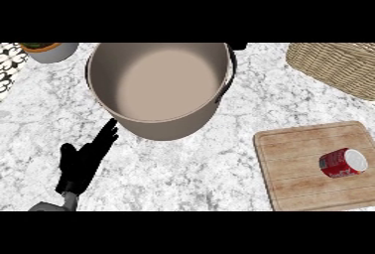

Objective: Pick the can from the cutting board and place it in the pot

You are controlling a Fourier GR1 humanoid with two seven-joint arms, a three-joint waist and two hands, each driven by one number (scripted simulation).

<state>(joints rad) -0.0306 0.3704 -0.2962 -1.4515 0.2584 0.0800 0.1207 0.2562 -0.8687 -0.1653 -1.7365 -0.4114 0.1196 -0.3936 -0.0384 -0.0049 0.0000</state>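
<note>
Plainly the pick has not begun: nearest, at the lower left, the left hand point(82, 163) lies open over the marble counter point(190, 168), fingers straight and close together, holding nothing, their tips just beside the pot point(168, 130). To the right the can point(342, 163) stands upright on the cutting board point(300, 154), near its right edge, untouched. The right hand shows nowhere — probably it must come in over the board, curl round the can and carry it left to the pot. Farther back, a basket point(337, 67) and a small planter point(53, 51) are cut off — so is the pot's far rim.
</note>
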